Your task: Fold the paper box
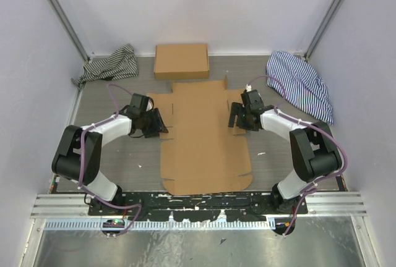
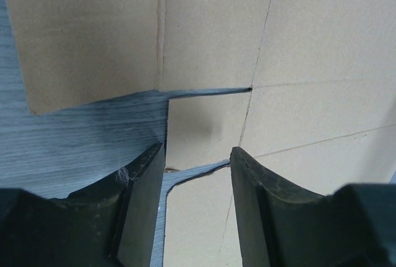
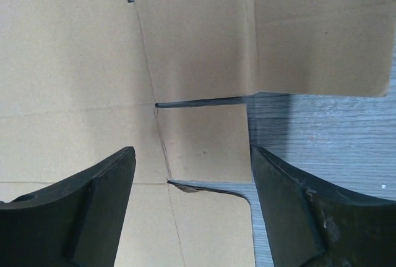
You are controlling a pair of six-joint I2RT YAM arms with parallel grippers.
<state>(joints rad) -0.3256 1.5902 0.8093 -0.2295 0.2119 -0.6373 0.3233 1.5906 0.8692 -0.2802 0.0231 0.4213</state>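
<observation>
The paper box is laid flat, w/ a small side flap just ahead of and betw. the spread fingers of the left gripper, same at the right gripper; nothing is gripped. First fold is in hand; next, prob., both flaps are to be pinched and raised at the crease.

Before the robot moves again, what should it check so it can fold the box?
1. Paper box lying flat, unfolded: ok.
2. Left gripper open over left side tab: ok.
3. Right gripper open over right side tab: ok.
4. Either gripper touching the cardboard: cannot tell.
5. Finished box apart from the paper box: ok.
</observation>
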